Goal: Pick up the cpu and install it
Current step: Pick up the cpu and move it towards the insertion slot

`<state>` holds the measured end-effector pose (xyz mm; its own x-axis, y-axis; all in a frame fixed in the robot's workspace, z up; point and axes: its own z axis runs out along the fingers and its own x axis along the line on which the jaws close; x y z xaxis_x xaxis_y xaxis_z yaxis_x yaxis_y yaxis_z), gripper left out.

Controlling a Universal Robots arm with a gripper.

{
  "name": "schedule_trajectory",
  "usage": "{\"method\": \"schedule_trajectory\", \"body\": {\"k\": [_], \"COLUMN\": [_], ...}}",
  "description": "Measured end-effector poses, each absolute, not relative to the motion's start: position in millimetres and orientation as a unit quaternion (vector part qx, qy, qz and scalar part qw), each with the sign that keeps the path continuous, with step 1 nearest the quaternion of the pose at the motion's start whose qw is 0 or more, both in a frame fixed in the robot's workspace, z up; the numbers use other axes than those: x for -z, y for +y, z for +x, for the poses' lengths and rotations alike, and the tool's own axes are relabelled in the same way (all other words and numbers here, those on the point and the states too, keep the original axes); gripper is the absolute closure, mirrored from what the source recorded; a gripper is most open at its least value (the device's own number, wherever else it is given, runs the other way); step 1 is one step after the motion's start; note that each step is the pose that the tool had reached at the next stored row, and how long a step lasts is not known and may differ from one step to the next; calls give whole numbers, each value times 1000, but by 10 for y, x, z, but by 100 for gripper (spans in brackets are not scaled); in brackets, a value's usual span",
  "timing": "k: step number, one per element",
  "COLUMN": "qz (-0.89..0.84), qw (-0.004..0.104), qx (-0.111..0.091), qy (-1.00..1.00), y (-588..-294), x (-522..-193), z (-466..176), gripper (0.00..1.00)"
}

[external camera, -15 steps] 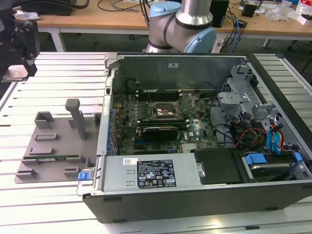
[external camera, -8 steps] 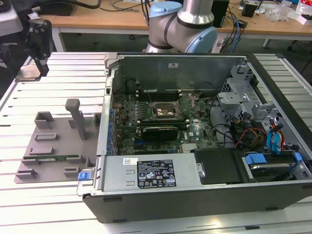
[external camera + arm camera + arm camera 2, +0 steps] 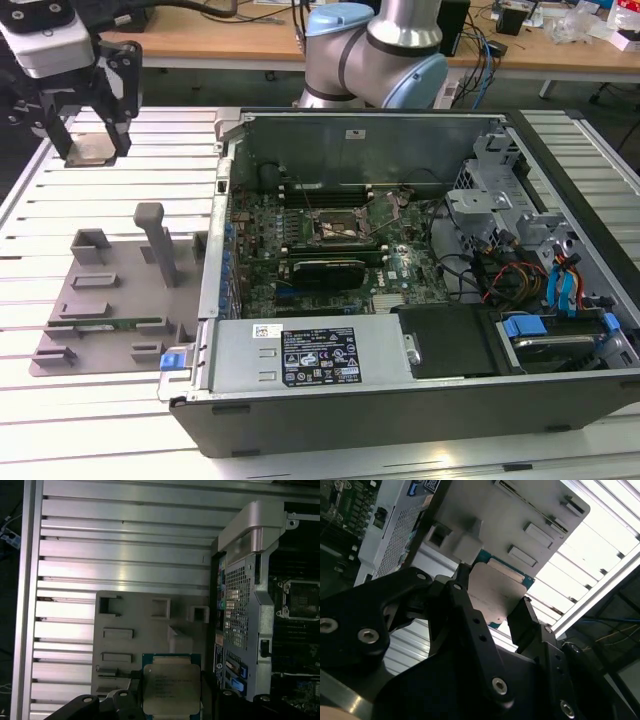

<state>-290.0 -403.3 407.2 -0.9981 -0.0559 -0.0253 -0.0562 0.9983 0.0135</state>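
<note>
Gripper (image 3: 92,142) is pinching the cpu (image 3: 90,155), holding it clear of the tabletop (image 3: 40,225). Pickup is reading as done; the socket (image 3: 345,228) is apparently sitting unfilled.

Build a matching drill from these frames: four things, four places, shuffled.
Things
1. small flat square cpu with silvery metal top
2. black square socket frame
3. long thin green memory stick
4. grey plastic holder tray

Places
A. on the slatted metal table, at the exterior view's left of the case
B. on the green motherboard inside the open black computer case
C. held in the black gripper
D. lying on the grey tray

Pairs: 1-C, 2-B, 3-D, 4-A
</note>
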Motion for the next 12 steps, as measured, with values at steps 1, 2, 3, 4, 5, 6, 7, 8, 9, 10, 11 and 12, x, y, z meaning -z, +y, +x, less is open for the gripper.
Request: {"method": "schedule_trajectory", "body": {"k": [1, 2, 3, 4, 5, 6, 7, 8, 9, 10, 11, 12], "qz": [-28, -28, -28, -28, -28, -28, -28, -28, -28, -28, -28, -28], "qw": [12, 12, 12, 12, 12, 12, 12, 12, 12, 12, 12, 12], "qx": [-7, -7, -7, -7, -7, -7, -7, -7, -7, -7, -7, -7], "qy": [1000, 1000, 1000, 1000, 1000, 1000, 1000, 1000, 1000, 1000, 1000, 1000], "y": [-4033, -4032, -4032, -4032, -4033, -4032, -4032, -4033, -4033, -4033, -4033, -4032], "x": [-4073, -4073, -4072, -4073, -4072, -4073, -4073, -4073, -4072, -4072, -4072, -4073], "z": [-2883, -2855, -2831, -2795, -2774, -2757, -2738, -2722, -2688, -2658, -2639, -2615], "gripper": [45, 45, 45, 45, 45, 45, 45, 45, 45, 45, 45, 45]}}
